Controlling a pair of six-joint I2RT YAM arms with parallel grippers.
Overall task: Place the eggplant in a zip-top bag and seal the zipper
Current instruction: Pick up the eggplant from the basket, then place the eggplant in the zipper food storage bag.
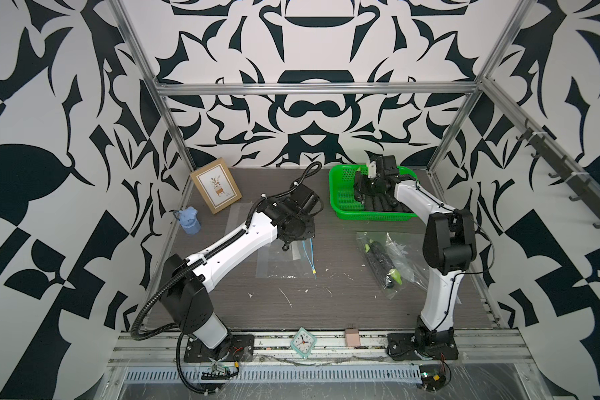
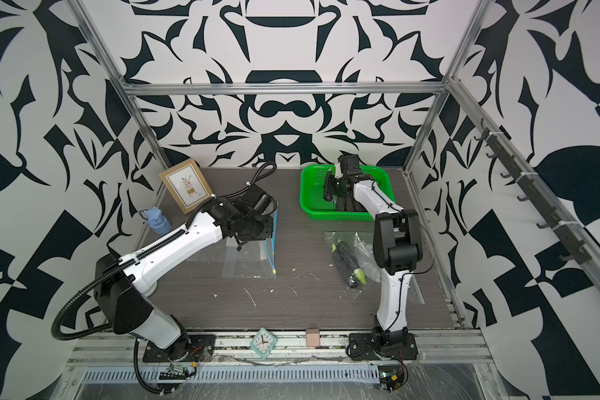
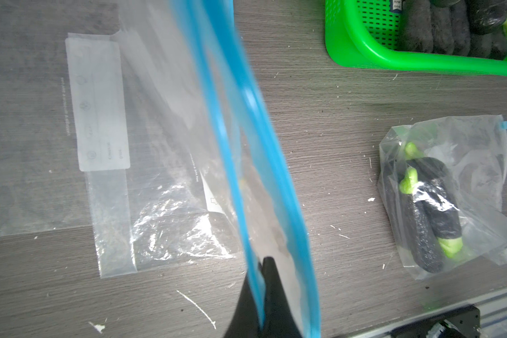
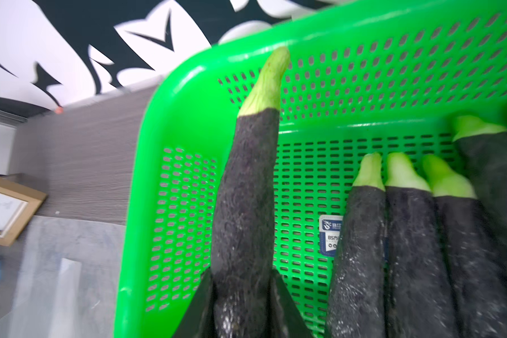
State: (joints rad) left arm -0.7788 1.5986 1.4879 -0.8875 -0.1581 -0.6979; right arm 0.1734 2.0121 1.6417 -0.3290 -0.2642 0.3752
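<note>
My right gripper (image 4: 242,278) is shut on a dark eggplant (image 4: 246,190) with a pale green stem. It holds the eggplant by its thick end, above the green basket (image 4: 188,117) at the back right of the table (image 1: 340,207). My left gripper (image 3: 261,263) is shut on one lip of the blue zipper (image 3: 231,117) of a clear zip-top bag (image 3: 170,146). That edge is raised off the table and the mouth gapes. In both top views the bag (image 1: 281,259) (image 2: 250,263) lies mid-table under the left wrist.
Several more eggplants (image 4: 407,234) lie in the basket. A crumpled bag holding eggplants (image 1: 383,263) (image 3: 433,204) lies beside the right arm. A picture frame (image 1: 215,188) and a blue bottle (image 1: 189,221) stand at the back left. A small clock (image 1: 303,341) sits on the front rail.
</note>
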